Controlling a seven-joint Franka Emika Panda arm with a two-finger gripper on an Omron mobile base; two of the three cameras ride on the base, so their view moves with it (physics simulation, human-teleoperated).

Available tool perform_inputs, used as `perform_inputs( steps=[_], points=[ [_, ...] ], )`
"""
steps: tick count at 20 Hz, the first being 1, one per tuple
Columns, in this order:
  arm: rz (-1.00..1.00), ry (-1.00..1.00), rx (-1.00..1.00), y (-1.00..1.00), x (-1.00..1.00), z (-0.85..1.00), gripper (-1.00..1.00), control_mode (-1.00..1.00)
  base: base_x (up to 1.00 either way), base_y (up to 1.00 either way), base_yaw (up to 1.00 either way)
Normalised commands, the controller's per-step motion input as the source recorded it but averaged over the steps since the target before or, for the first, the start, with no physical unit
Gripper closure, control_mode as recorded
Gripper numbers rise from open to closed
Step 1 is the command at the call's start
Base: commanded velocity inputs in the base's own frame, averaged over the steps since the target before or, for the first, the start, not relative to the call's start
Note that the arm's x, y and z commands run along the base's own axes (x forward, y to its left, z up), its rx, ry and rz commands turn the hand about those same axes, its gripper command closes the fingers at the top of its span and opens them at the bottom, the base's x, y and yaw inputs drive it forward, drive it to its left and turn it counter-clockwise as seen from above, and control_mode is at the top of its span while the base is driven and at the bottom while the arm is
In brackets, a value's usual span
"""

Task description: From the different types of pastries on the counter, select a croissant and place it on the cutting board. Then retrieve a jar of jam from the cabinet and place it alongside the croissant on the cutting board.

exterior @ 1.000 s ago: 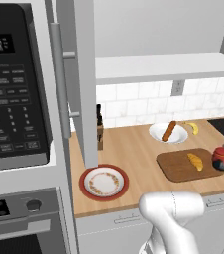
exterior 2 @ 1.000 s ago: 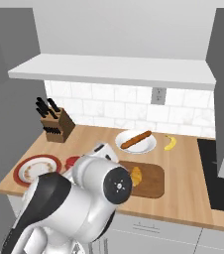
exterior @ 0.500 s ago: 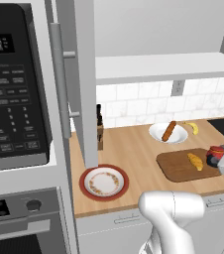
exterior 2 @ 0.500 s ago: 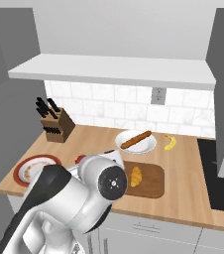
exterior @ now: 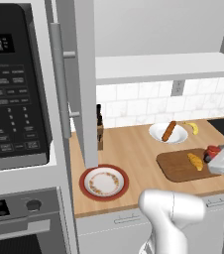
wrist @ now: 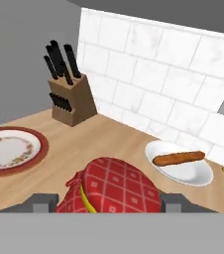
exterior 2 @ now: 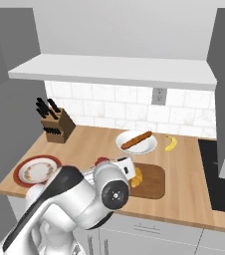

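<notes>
Pincer (wrist: 106, 202) is clamping the jar of jam (wrist: 113, 187), hanging well up in the air, though whether it is over the cutting board (exterior: 178, 168) cannot be told; the croissant (exterior: 195, 161) is lying on the board, long axis running near-to-far.

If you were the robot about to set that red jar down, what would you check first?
1. Jar of jam in the gripper: ok, held between the fingers.
2. Croissant already on the cutting board: ok.
3. Free board space beside the croissant: ok, bare wood shows to its left in the left base view.
4. Jar above the board: cannot tell; no view shows what lies directly beneath it.
5. Nearby white plate with the stick pastry: ok, apart from the board.
</notes>
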Motion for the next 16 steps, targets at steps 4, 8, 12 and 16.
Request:
perform_inputs(
  steps=[4,8,12,16],
  points=[
    [-0.17,-0.16,-0.28,0.18,0.49,-0.52,1.00,-1.00,0.00,0.00,0.00],
    [-0.11,0.00,-0.32,0.14,0.43,-0.06,1.00,-1.00,0.00,0.00,0.00],
    [-0.08,0.09,-0.31,0.01,0.23,-0.41,1.00,-1.00,0.00,0.00,0.00],
    [-0.01,0.34,-0.27,0.00,0.00,-0.67,1.00,-1.00,0.00,0.00,0.00]
  ],
)
